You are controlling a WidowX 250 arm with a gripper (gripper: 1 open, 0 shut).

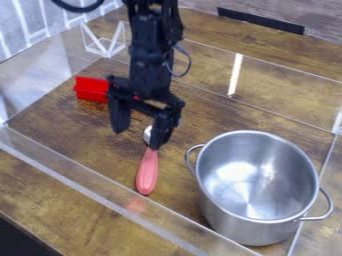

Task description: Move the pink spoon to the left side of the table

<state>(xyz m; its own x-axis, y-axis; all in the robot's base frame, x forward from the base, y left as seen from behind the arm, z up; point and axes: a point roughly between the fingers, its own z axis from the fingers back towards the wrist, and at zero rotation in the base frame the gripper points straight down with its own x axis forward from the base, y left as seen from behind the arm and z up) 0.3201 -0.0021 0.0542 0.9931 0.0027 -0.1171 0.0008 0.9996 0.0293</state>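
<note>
The pink spoon (pixel 147 171) lies flat on the table (pixel 80 150) just left of the pot, its salmon handle pointing toward the near wall. Its small silver bowl sits at the far end, partly hidden by the arm. My gripper (pixel 144 132) points straight down over that bowl end, open, with one finger on each side of the spoon's head. Nothing is held between the fingers.
A steel pot (pixel 261 186) with side handles stands at the front right, close to the spoon. A bright red block (pixel 90 89) lies behind and left of the gripper. Low clear acrylic walls (pixel 80 183) border the tabletop.
</note>
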